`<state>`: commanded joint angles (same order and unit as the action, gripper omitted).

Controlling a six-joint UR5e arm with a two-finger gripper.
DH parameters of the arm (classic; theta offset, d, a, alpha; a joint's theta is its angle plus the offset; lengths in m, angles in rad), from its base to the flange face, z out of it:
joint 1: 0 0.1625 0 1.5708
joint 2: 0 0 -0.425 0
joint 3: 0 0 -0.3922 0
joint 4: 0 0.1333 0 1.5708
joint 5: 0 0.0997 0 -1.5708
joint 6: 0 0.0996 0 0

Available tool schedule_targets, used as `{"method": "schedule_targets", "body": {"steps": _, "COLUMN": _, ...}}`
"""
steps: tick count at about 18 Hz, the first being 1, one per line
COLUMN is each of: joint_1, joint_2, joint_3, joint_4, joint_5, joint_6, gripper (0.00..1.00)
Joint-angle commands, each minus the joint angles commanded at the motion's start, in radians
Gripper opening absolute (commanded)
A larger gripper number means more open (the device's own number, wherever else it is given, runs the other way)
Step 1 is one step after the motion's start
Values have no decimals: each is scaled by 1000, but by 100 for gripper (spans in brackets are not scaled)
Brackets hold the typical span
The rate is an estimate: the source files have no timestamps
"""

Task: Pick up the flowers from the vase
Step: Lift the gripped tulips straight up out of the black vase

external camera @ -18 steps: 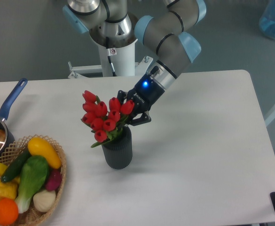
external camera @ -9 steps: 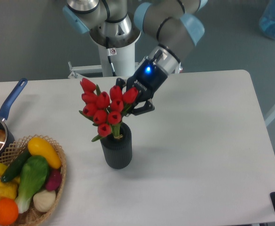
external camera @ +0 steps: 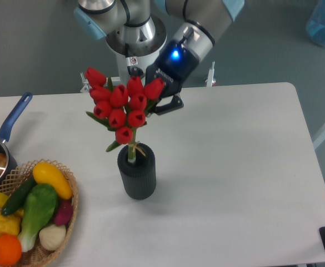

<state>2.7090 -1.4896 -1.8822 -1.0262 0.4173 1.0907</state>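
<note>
Red tulip buds with green leaves and stems, the flowers [external camera: 120, 108], now ride clearly higher than they did a second ago: the heads that sat right on the rim of the small dark grey ribbed cylindrical vase [external camera: 136, 177] have climbed, and a bare stretch of pale green stem now shows between the lowest bud and the vase mouth. From my station I read that as the lift going well, though it is not finished, since the stem ends are still down inside the vase. The vase itself has not shifted on the white table [external camera: 234, 167], so the stems seem to be sliding out freely rather than dragging it along.

My black two-finger gripper [external camera: 158, 99] is closed on the bunch from the right side, just behind the rightmost buds; the fingers are mostly hidden by the blooms, so I cannot say exactly how tightly they pinch.

The bunch's long axis runs nearly upright, stems down into the vase and heads up, with the blooms fanning and leaning a little toward the left and back. I judge a straight pull upward along that axis is what remains.

Off to the left, the wicker basket of coloured vegetables and fruit [external camera: 31, 214] and the blue-handled saucepan [external camera: 6, 130] sit well apart from the lift.
</note>
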Motion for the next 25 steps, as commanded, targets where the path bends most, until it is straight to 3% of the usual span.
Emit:
{"method": "schedule_targets", "body": {"steps": 8, "joint_1": 78, "joint_2": 9, "joint_3": 66, "joint_4": 2, "joint_5": 2, "joint_6": -57, "gripper": 0}}
{"method": "schedule_targets", "body": {"steps": 14, "joint_1": 92, "joint_2": 34, "joint_3": 84, "joint_4": -17, "joint_5": 5, "joint_6": -120, "gripper": 0}}
{"method": "schedule_targets", "body": {"steps": 18, "joint_1": 193, "joint_2": 18, "joint_3": 83, "joint_4": -9, "joint_5": 50, "joint_6": -80, "gripper": 0}}
{"method": "schedule_targets", "body": {"steps": 22, "joint_1": 235, "joint_2": -56, "joint_3": 101, "joint_4": -6, "joint_5": 225, "joint_6": -45, "gripper": 0}}
{"method": "schedule_targets", "body": {"steps": 25, "joint_1": 267, "joint_2": -142, "joint_3": 144, "joint_4": -5, "joint_5": 250, "joint_6": 18, "gripper": 0}}
